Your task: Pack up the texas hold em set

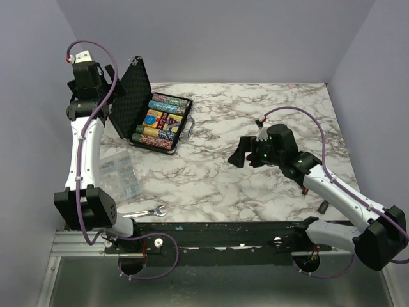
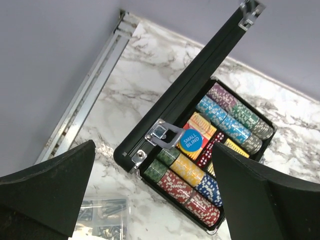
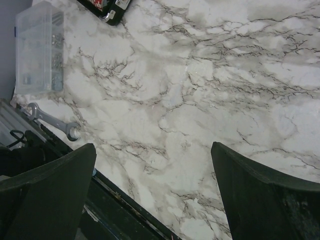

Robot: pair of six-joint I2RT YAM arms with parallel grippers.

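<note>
Case (image 1: 131, 96) open, chips (image 2: 227, 120) racked inside — left, right jaws apart.

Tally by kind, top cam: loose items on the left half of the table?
black case, open, chips inside: 1
clear plastic box: 1
wrench: 1
Total: 3
</note>
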